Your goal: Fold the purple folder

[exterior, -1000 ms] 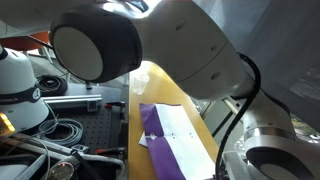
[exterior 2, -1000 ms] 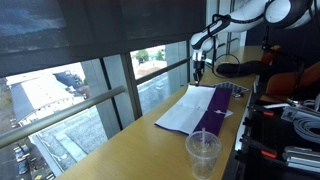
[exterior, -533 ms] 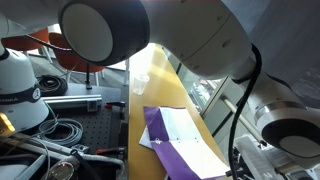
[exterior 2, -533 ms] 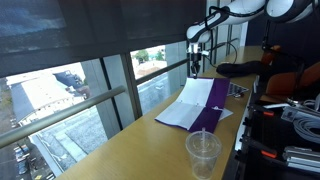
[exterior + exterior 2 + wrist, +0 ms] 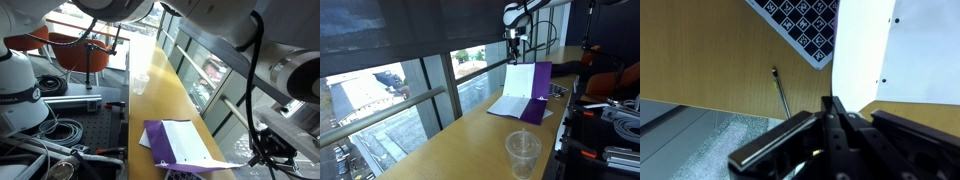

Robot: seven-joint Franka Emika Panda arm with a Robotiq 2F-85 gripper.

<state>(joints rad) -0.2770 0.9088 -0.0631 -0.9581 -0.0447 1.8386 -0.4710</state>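
Note:
The purple folder (image 5: 541, 92) lies on the yellow wooden tabletop (image 5: 470, 140) with one half raised upright and its white sheets (image 5: 520, 82) facing out. My gripper (image 5: 513, 61) is shut on the top edge of that raised half. In an exterior view the folder (image 5: 160, 137) sits near the table's close end, partly lifted. In the wrist view my gripper (image 5: 832, 106) is closed on the edge of a white sheet (image 5: 865, 50), with wood beneath.
A clear plastic cup (image 5: 523, 153) stands on the table near the camera; it also shows further along the table (image 5: 141, 78). A checkered card (image 5: 800, 18) lies by the sheet. Cables (image 5: 60, 130) and equipment sit beside the table. Windows line its other side.
My gripper has risen and swung over, lifting one half of the folder from flat on the table to upright. The arm still fills the top and right of the exterior view's foreground.

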